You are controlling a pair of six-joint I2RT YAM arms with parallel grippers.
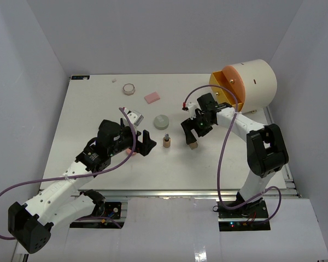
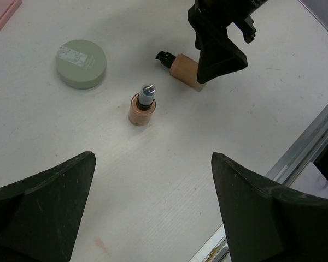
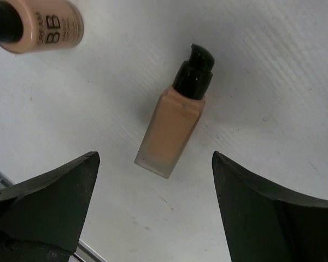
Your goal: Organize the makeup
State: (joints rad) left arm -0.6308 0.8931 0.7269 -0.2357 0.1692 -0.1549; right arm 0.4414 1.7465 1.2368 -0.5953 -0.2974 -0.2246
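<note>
Near the middle of the right wrist view, a beige foundation bottle (image 3: 172, 131) lies flat on the white table (image 1: 93, 114), black pump pointing to the upper right. The right gripper (image 3: 154, 157) hangs over it with fingers well apart and touching nothing, so the bottle rests on its own. It probably lies there because it has yet to be picked up and put in place. Just left of it in the overhead view, a small BB cream bottle (image 2: 141, 108) stands upright, and a grey-green compact (image 2: 81, 63) sits above that. The left gripper (image 2: 153, 155) hovers at lower left of these, jaws spread wide and empty, seemingly keeping clear. A pink pad (image 1: 152, 97) and a round jar (image 1: 129, 88) lie apart toward the upper left, likely not yet gathered. The cream drum case (image 1: 257, 82) sits at upper right.
</note>
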